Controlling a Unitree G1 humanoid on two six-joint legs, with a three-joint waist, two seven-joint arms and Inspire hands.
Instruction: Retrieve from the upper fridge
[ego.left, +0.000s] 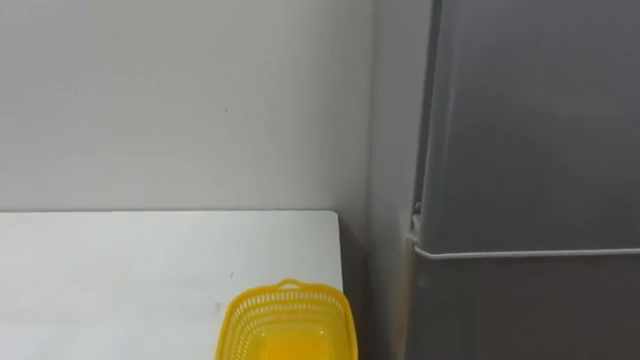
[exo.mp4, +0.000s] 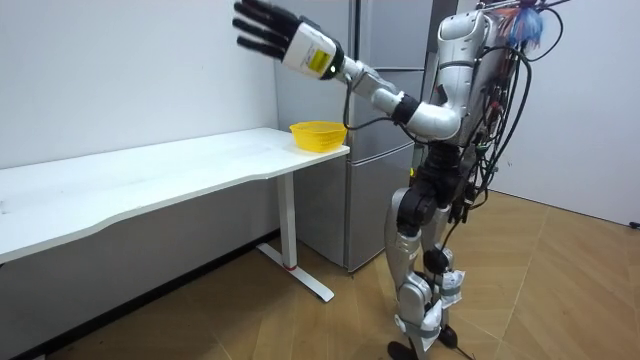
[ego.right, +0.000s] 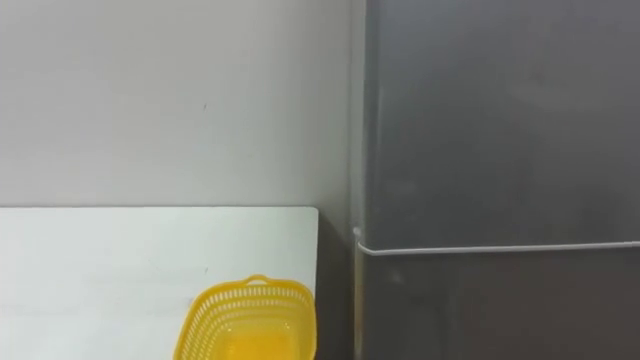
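Note:
The grey fridge (ego.left: 530, 120) fills the right of the eye views. Its upper door (ego.right: 500, 120) is closed, and a thin seam (ego.right: 500, 248) separates it from the lower door. In the room view I stand on the wooden floor facing the fridge (exo.mp4: 385, 35) and the table end. My left arm is raised high toward the room view's left. My left hand (exo.mp4: 275, 35) is open with fingers spread, in the air above the table corner and short of the fridge. It holds nothing.
A yellow perforated basket (ego.left: 288, 320) sits at the white table's (ego.left: 120, 260) right end, next to the fridge. A plain white wall runs behind both. In the room view the long table (exo.mp4: 150, 170) stretches to the left.

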